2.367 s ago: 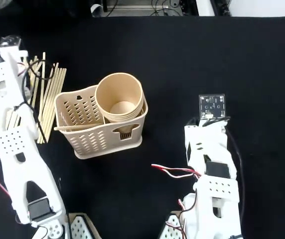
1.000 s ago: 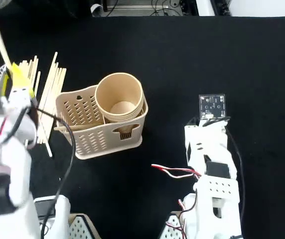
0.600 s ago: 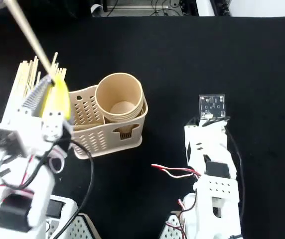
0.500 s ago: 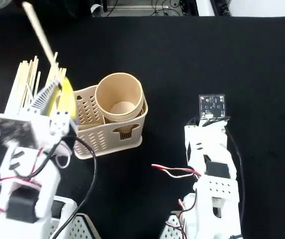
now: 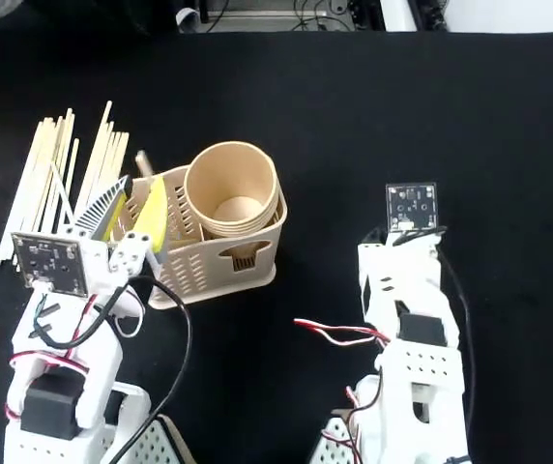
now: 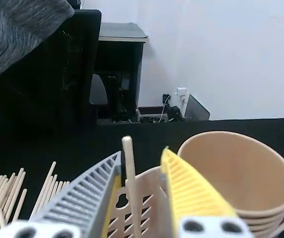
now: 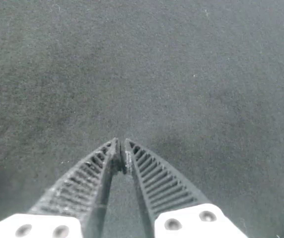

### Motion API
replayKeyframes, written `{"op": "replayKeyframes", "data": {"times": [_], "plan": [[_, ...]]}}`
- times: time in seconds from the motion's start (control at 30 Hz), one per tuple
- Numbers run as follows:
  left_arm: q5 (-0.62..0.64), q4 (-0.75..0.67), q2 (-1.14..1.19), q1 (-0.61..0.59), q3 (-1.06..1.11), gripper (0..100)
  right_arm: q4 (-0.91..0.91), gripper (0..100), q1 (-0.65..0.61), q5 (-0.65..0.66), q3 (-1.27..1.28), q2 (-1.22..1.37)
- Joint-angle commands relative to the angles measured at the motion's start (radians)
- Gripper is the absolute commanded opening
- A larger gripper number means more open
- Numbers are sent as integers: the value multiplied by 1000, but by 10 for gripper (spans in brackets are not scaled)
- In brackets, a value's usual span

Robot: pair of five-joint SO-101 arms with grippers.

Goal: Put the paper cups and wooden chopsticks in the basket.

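The left arm has swung up and across from over the loose pile, and its left gripper [image 5: 133, 208] is now hanging over the basket's 9 o'clock compartment; the chopstick that was pointing high toward 11 o'clock is now standing almost upright there. At 10 o'clock from the basket [image 5: 199, 266], the loose wooden chopsticks [image 5: 59, 184] are lying fanned on the black tabletop [image 5: 354, 116]. In the left wrist view, the left gripper's jaws are standing parted, with the single chopstick [image 6: 128, 161] rising between them, close against the grey one and apart from the yellow one; its lower end is dipping into the basket. The stacked paper cups [image 5: 231, 188] are sitting in the basket's 3 o'clock compartment, mouth up. Well apart, at 4 o'clock from the basket, the right arm is holding still above the tabletop, and its right gripper [image 7: 121, 154] is showing its jaws pressed together with nothing between them.
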Motion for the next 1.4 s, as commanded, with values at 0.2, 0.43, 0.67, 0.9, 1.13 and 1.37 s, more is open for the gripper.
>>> {"op": "replayKeyframes", "data": {"times": [0.2, 0.43, 0.67, 0.9, 1.13, 1.37], "plan": [[51, 83, 12, -200, -242, 184, -20, 12, -14, 5, -2, 5], [51, 201, 433, -578, -526, 188, -20, 12, -14, 5, -2, 5], [-63, 331, 944, -628, -791, 185, -20, 12, -14, 5, -2, 5], [-153, 364, 1318, -627, -947, 186, -20, 12, -14, 5, -2, 5], [-153, 364, 1648, -625, -1089, 185, -20, 12, -14, 5, -2, 5], [-149, 367, 1938, -625, -1264, 185, -20, 12, -14, 5, -2, 5]]}}
